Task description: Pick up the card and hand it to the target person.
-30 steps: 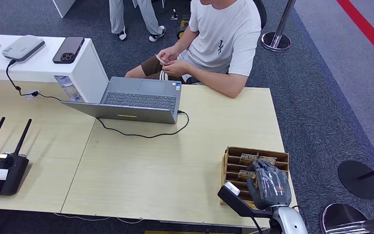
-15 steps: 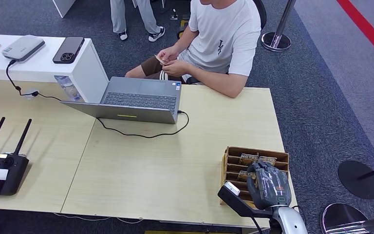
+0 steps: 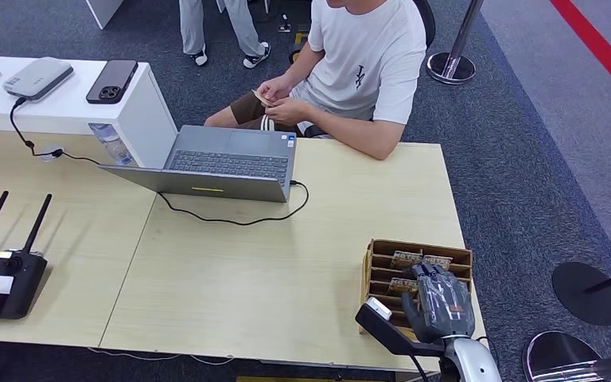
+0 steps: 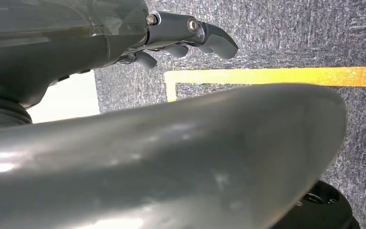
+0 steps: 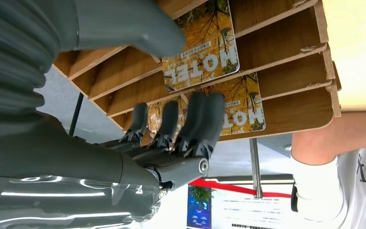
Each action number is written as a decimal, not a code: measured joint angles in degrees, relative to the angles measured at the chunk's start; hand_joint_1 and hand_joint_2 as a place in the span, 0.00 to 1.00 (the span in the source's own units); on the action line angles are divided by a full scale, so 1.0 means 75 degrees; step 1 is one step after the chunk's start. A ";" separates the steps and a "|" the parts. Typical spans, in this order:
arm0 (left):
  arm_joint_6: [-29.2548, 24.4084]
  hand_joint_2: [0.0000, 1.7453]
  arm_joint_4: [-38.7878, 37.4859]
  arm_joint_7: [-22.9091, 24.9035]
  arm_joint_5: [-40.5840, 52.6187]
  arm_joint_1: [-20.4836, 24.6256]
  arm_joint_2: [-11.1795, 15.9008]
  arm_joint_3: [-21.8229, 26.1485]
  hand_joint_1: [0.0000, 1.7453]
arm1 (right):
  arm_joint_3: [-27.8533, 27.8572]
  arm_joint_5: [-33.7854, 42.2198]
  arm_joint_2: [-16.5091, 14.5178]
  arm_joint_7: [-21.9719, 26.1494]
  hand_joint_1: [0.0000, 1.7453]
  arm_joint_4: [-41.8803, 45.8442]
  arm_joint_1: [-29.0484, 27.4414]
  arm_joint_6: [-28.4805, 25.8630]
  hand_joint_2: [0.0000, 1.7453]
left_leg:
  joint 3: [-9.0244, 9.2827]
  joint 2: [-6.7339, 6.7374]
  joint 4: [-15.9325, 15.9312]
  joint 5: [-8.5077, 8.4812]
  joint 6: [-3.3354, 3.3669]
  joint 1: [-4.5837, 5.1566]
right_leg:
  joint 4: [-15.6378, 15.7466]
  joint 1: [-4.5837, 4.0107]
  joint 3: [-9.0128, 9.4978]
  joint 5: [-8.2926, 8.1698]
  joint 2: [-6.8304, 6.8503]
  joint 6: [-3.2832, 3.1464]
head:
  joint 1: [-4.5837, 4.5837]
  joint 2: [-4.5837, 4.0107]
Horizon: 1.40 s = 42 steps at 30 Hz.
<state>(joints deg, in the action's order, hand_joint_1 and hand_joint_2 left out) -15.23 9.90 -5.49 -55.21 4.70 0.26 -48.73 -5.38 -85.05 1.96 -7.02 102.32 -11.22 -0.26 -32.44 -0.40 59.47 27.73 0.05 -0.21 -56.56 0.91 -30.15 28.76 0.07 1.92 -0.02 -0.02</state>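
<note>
Wooden slats of the card rack (image 3: 382, 263) sit at the lower right of the head view, near the worktop's (image 3: 286, 270) near edge, and the right robot hand (image 3: 439, 301) is lowered over the rack's nearer rows. Three hotel cards stand in the rack, one nearer and two side by side behind it; from the wrist camera the nearer card (image 5: 202, 45) lies between the thick thumb and the dark fingers (image 5: 202, 114), which reach across the faces of the cards behind it. The thumb and fingers stand apart with the nearer card between them; whether any fingertip already presses a card I cannot tell, since the angle foreshortens the gap, so I would call this robot hand spread and not yet pinching. The step in hand looks like closing on one card. To do it well, the thumb and fingers should meet on the same card, high on its exposed edge, not straddling a slat or catching two cards; then lift straight out along the slot so the card does not jam or drag the rack. The left robot hand (image 4: 190, 40) hangs over the carpet with fingers loosely curled, holding nothing. The seated person (image 3: 358, 64), at the upper middle beyond the laptop (image 3: 223, 163), has both hands busy with something small, so the handover will want a clear reach across the worktop.
</note>
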 joint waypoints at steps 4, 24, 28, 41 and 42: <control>0.0000 0.00 0.0000 0.0001 -0.0023 0.0000 0.0000 -0.0015 0.00 | -0.0003 0.0000 -0.0001 0.0000 0.34 -0.0024 0.0002 0.0008 1.00 | 0.0000 0.0000 0.0000 0.0000 0.0000 0.0000 | 0.0000 0.0000 0.0000 0.0000 0.0000 0.0000 | 0.0000 0.0000; 0.0000 0.00 0.0000 -0.0005 -0.0050 0.0001 0.0000 -0.0028 0.00 | -0.0005 0.0015 0.0000 0.0000 0.68 -0.0068 0.0036 0.0008 1.00 | 0.0000 0.0000 0.0000 0.0000 0.0000 0.0000 | 0.0000 0.0000 0.0000 0.0000 0.0000 0.0000 | 0.0001 0.0000; 0.0000 0.00 0.0000 -0.0009 -0.0065 0.0001 0.0000 -0.0028 0.00 | -0.0003 0.0020 -0.0001 0.0000 0.68 -0.0076 0.0038 0.0008 1.00 | 0.0000 -0.0001 0.0000 0.0000 0.0000 0.0000 | 0.0000 0.0000 0.0000 0.0000 0.0000 0.0000 | 0.0000 0.0000; 0.0013 0.25 0.0000 -0.0039 -0.0044 0.0001 0.0000 -0.0047 0.00 | 0.0011 0.0035 -0.0001 0.0000 0.81 -0.0086 0.0036 0.0007 1.00 | 0.0000 0.0000 0.0000 0.0000 0.0000 0.0000 | 0.0000 0.0000 0.0000 0.0000 0.0000 0.0000 | 0.0000 0.0000; 0.0041 0.50 0.0000 -0.0067 -0.0025 0.0001 0.0000 -0.0063 0.00 | 0.0014 0.0040 -0.0001 0.0000 0.83 -0.0086 0.0035 0.0004 1.00 | 0.0000 0.0000 0.0000 0.0000 0.0000 0.0000 | 0.0000 0.0000 0.0000 0.0000 0.0000 0.0000 | 0.0000 0.0000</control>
<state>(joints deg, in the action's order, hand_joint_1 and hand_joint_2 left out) -14.92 9.90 -5.99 -55.40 4.71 0.26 -49.21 -5.28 -84.74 1.95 -7.02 101.68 -10.95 -0.23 -32.43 -0.40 59.47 27.73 0.05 -0.21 -56.56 0.91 -30.15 28.76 0.07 1.92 -0.02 -0.02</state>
